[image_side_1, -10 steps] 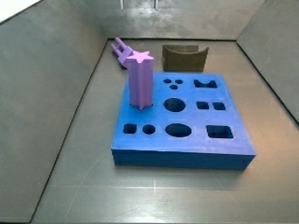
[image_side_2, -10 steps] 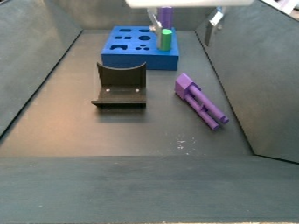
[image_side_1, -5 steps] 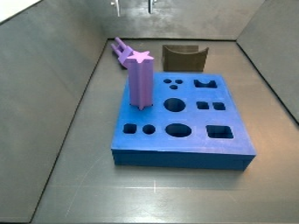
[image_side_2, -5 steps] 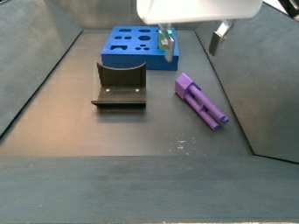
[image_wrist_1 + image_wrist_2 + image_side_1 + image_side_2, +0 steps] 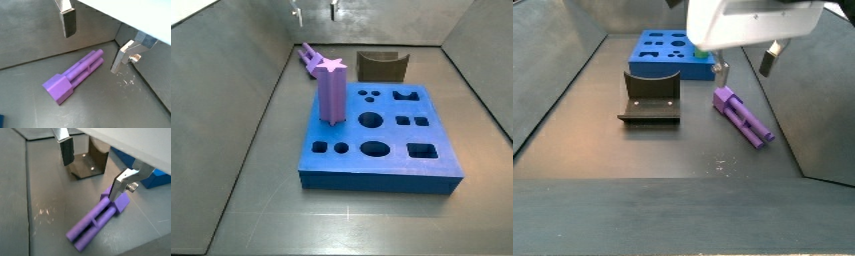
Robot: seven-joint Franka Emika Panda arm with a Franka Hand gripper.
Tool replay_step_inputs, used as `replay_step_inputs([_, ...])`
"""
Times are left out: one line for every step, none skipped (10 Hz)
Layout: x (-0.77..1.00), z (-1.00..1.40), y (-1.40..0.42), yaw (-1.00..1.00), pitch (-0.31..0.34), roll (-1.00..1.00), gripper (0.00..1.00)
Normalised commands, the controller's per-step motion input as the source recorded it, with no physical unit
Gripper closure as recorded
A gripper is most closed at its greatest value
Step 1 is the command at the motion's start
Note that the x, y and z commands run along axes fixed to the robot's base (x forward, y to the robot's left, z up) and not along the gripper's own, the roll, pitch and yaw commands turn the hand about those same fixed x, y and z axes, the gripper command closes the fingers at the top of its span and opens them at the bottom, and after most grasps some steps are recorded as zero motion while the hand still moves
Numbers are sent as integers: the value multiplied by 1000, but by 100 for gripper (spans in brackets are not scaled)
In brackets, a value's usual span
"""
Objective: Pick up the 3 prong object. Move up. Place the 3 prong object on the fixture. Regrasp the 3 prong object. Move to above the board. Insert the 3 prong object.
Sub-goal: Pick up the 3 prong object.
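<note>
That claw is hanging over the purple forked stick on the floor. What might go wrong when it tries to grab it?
The claw hangs open above the 3 prong object, not touching it.

1. The piece lies nearly square to the fingers' closing direction, but closing off-centre might twist it instead of gripping squarely.
2. It lies close to the side wall, so a finger may scrape the wall going down.

Dim, even light, soft shadows, faint floor glare; small, grainy frames, wrist views slightly blurred.
</note>
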Motion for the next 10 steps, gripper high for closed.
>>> replay_step_inputs([-234, -323, 97, 294, -287, -241, 0])
replay_step_inputs([-229, -334, 83, 149, -296, -251, 0])
replay_step_inputs([-203, -366, 80, 0, -296, -261, 0])
replay_step_inputs([-177, -371, 91, 0, -289, -273, 0])
replay_step_inputs([-63, -457, 86, -186, -209, -287, 0])
replay_step_inputs([-63, -457, 89, -303, -191, -290, 0])
replay_step_inputs([-131, -457, 83, -309, -180, -281, 0])
replay_step_inputs([-183, -426, 117, -280, -191, -281, 0])
replay_step_inputs([-246, -471, 123, -251, -161, -246, 0])
replay_step_inputs([-271, -489, 106, -197, -143, -216, 0])
